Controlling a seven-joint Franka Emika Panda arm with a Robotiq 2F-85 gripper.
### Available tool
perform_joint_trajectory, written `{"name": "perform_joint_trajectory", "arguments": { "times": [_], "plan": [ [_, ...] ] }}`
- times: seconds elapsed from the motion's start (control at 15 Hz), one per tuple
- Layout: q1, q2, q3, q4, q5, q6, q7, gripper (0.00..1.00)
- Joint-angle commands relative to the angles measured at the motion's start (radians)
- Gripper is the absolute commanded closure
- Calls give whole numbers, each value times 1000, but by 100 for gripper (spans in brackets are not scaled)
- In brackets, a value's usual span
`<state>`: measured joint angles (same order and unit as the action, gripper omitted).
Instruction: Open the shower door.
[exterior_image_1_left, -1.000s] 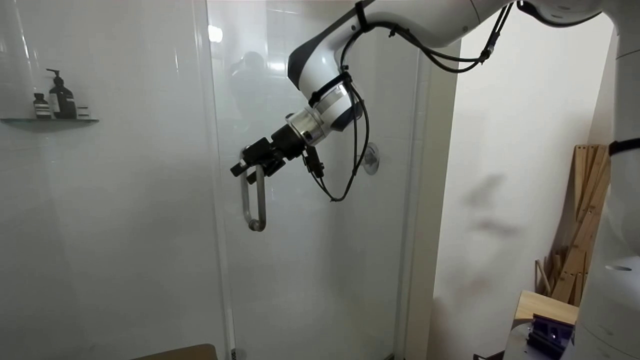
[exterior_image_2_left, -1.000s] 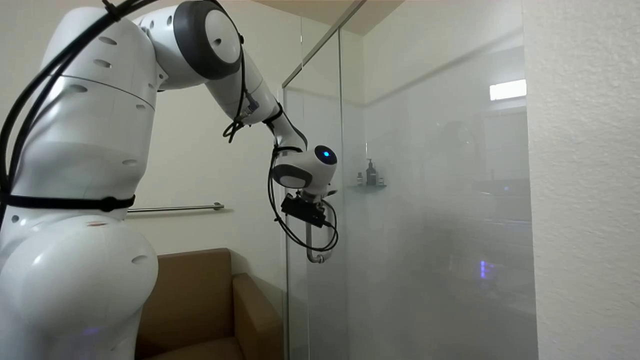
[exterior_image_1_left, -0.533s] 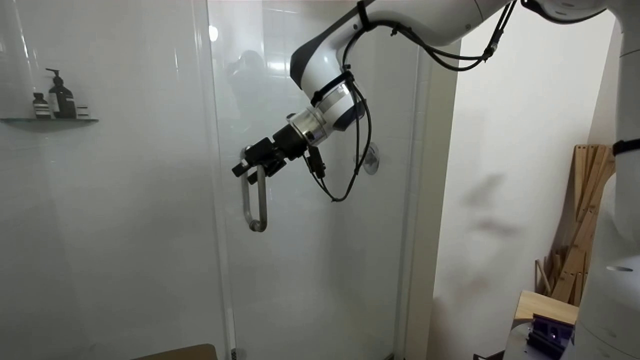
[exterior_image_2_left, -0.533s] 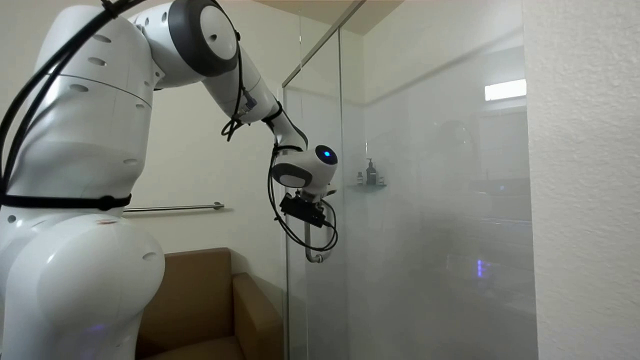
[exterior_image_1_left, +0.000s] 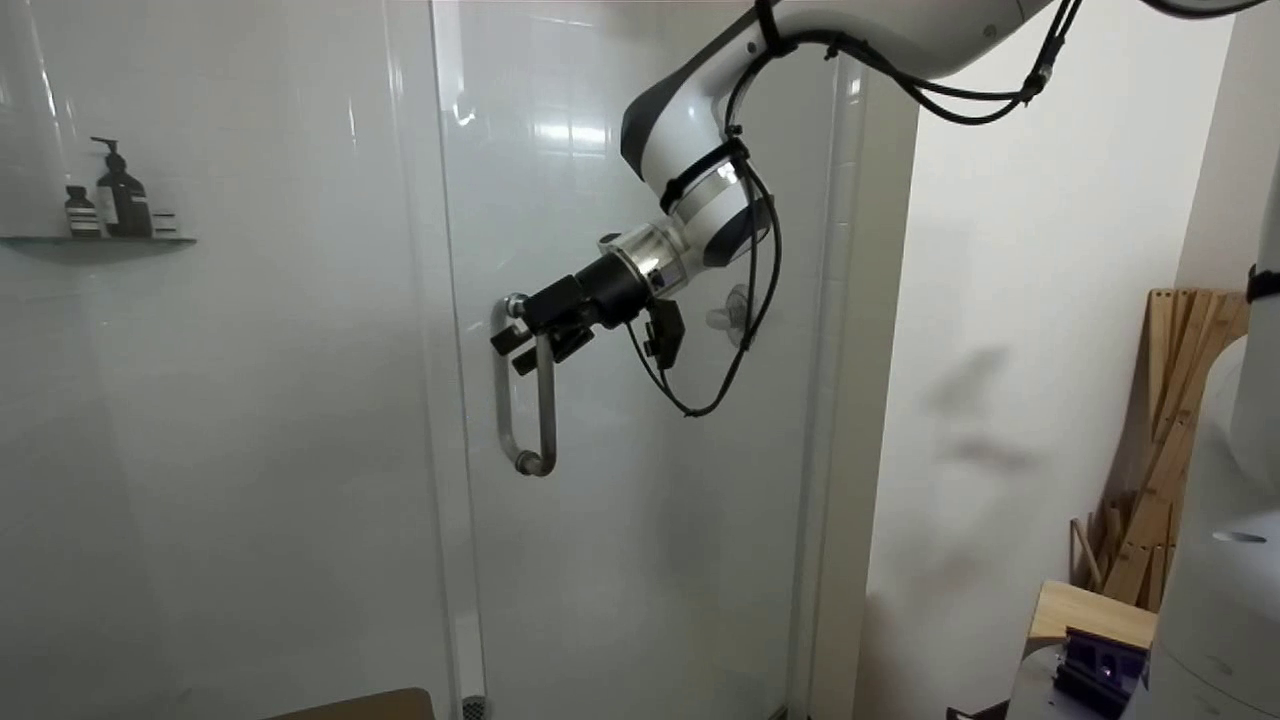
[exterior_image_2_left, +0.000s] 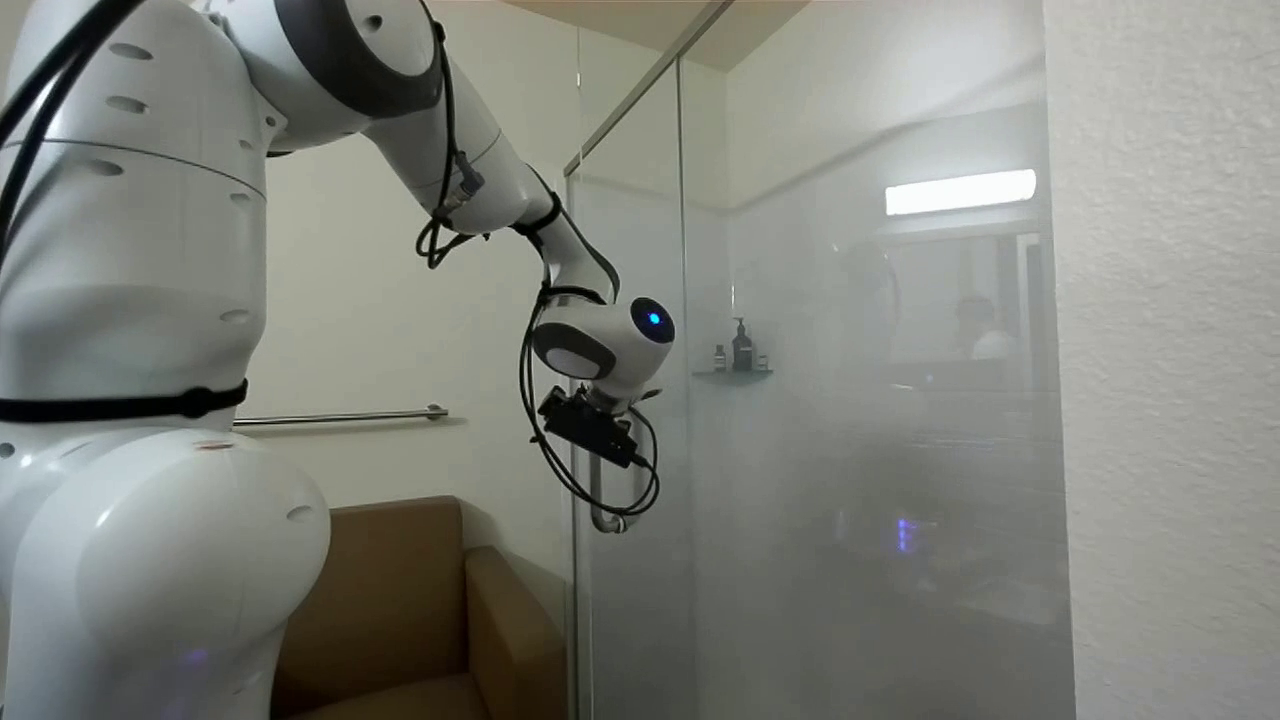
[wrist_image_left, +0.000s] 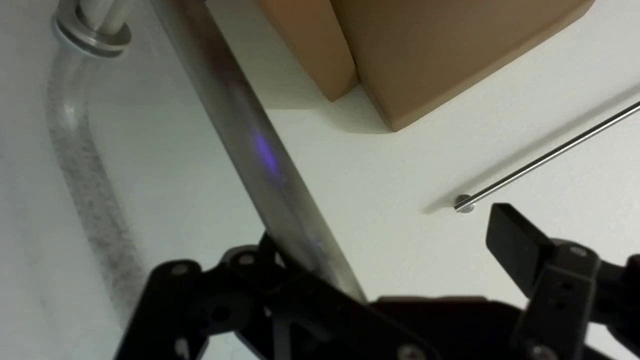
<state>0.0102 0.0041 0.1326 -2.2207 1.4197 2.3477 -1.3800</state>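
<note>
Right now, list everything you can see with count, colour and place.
Shower door: one, clear, in both exterior views
Handle: one, silver, on the door
Shelf: one, translucent, on the shower wall
Bottles: two, dark, on the shelf
Small container: one, grey, on the shelf
Round fitting: one, silver, seen through the door
Seat: one, brown, below the towel bar
Towel bar: one, silver, above the seat
Wooden boards: several, brown, near the wood panel
Wood panel: one, pale, near the boards
Unclear item: one, dark purple, beside the panel
Arm: one, white, stretched toward the handle
Cables: several, black, along the arm
Gripper: one, black, at the handle
Wrist camera: one, black, beside the gripper
</note>
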Motion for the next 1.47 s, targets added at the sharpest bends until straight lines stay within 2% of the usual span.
{"name": "perform_joint_trajectory", "arguments": {
  "times": [0.0, 0.6, 1.4],
  "plan": [
    [46, -96, -5, -118, 42, -59, -39, 0],
    [49, -199, -25, -248, 36, -137, -59, 0],
    [22, -324, -94, -400, -31, -350, -60, 0]
  ]
}}
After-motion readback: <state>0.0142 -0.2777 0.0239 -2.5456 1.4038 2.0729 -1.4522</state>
